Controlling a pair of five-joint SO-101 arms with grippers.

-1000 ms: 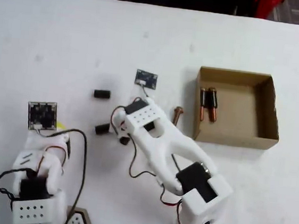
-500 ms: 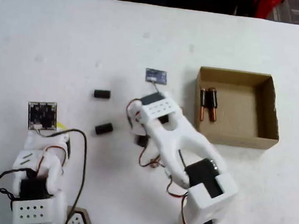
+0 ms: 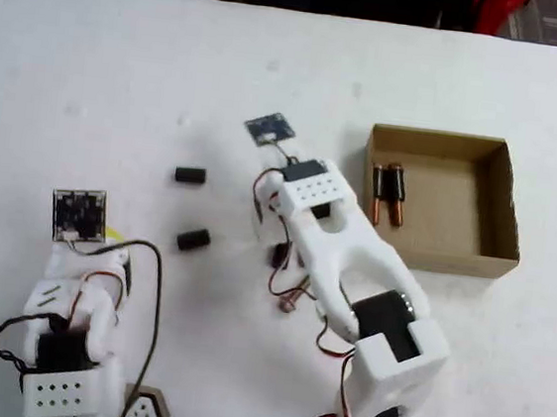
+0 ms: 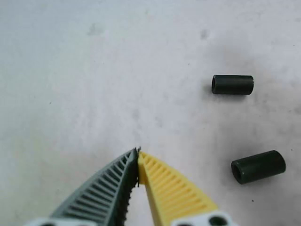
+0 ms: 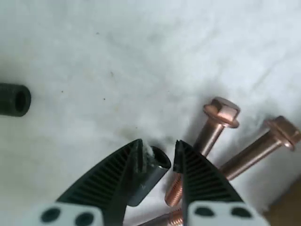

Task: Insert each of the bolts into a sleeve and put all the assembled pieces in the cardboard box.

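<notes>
At far left, left pincer (image 4: 138, 162): grey and yellow fingers closed tip to tip, holding nothing, pointing at the white counter (image 3: 123, 73).
Loose sleeves: two black tubes lie on the counter between the arms, well apart from each other, the farther sleeve (image 3: 190, 174) and the nearer sleeve (image 3: 192, 240).
Right pincer (image 5: 157, 157): at mid-counter, partly open at a black sleeve (image 5: 151, 175) that lies on the counter, not yet held.
Bolts: first copper bolt (image 5: 212, 128) lies just beside the pincer, its shank passing behind one finger; second copper bolt (image 5: 256, 148) lies alongside it.
Cardboard box (image 3: 493, 206): open, at the right of the counter; two assembled pieces (image 3: 378, 194) lie side by side near its left wall.
</notes>
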